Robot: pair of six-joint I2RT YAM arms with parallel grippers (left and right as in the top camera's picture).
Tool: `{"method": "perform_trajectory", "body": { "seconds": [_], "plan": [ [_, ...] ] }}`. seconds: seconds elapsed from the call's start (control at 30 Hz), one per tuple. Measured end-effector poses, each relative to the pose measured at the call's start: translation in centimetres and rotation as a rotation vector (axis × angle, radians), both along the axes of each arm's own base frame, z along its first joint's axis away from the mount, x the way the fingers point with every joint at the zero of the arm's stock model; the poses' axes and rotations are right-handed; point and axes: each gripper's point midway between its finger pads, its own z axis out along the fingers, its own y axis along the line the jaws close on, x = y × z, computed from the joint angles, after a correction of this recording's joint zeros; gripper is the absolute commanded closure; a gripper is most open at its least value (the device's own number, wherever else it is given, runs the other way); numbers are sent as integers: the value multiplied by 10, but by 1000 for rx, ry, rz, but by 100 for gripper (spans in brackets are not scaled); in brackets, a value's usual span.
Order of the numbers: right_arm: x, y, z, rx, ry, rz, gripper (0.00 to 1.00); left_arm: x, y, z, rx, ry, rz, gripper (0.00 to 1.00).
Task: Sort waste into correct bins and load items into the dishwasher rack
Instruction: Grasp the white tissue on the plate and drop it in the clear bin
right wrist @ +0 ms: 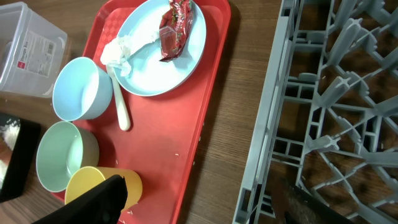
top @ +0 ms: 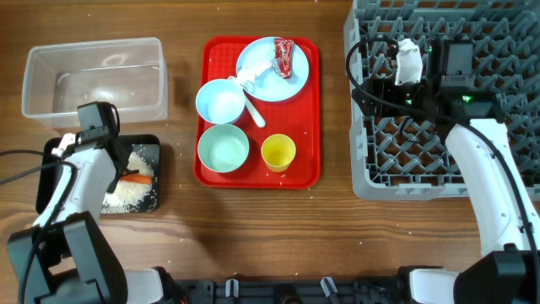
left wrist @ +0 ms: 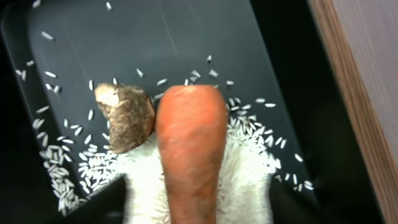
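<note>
My left gripper [top: 125,173] is low over the black tray [top: 150,142], open, with the orange carrot [left wrist: 189,149] lying between its spread fingers [left wrist: 199,210] on a heap of white rice [left wrist: 249,180]. The red-and-white wrapper [top: 284,57] lies on the pale-blue plate [top: 263,74], and a white plastic piece [top: 251,95] lies beside it. A pale-blue bowl, a pale-green bowl and the yellow cup [top: 278,152] stand below. My right gripper [top: 375,84] is open and empty over the left edge of the grey rack [top: 439,160].
The clear tub [top: 93,76] stands behind the black tray and looks empty. The dishes sit on a flat red tray [top: 299,173]. A brown lump [left wrist: 127,115] lies beside the carrot. Bare wood separates the red tray from the rack [right wrist: 336,93].
</note>
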Motion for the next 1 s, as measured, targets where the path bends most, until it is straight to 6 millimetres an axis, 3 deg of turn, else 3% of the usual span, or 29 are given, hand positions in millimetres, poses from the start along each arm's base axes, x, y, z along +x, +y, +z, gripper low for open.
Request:
{"method": "perform_trajectory", "body": {
  "seconds": [0.07, 0.13, 0.17, 0.23, 0.27, 0.33, 0.4, 0.43, 0.47, 0.5, 0.53, 0.6, 0.63, 0.73, 0.83, 0.93, 1.0],
  "plan": [
    [-1, 0, 0, 0, 3, 0, 23, -4, -1, 2, -5, 21, -2, 10],
    [-1, 0, -1, 0, 7, 0, 23, 1, -4, 19, -16, 7, -36, 11],
    [-1, 0, -1, 0, 8, 0, 23, 20, -7, 44, -22, -70, -94, 11],
    [-2, 0, -1, 0, 10, 0, 23, 77, -32, 119, -34, -315, -286, 11],
    [-2, 0, -2, -1, 11, -1, 23, 100, -56, 153, -49, -404, -405, 9],
    [-3, -1, -2, -3, 14, -2, 23, 140, -128, 217, -63, -516, -688, 5],
    [-3, -1, -2, -3, 16, -2, 23, 177, -192, 247, -37, -534, -895, 3],
    [-3, -1, -3, -4, 19, -3, 23, 213, -236, 251, -5, -544, -1017, 4],
    [-4, -1, -4, -7, 24, -5, 23, 230, -268, 225, 6, -475, -1108, 5],
    [-5, -1, -4, -8, 29, -5, 23, 242, -285, 204, 21, -427, -1158, 8],
    [-8, -2, -7, -9, 46, -6, 23, 264, -307, 158, 59, -341, -1236, 14],
    [-11, -2, -8, -9, 58, -6, 22, 262, -318, 70, 53, -130, -1333, 25],
    [-11, -2, -8, -10, 59, -6, 21, 256, -318, 36, 49, -40, -1384, 25],
    [-11, -2, -8, -9, 59, -6, 21, 247, -318, 15, 68, 51, -1479, 27],
    [-11, -2, -8, -9, 59, -6, 21, 240, -327, 10, 89, 88, -1558, 43],
    [-11, -2, -8, -9, 59, -6, 21, 235, -329, -3, 84, 128, -1587, 92],
    [-11, -2, -8, -10, 59, -6, 21, 235, -329, -4, 86, 131, -1592, 96]
  ]
}}
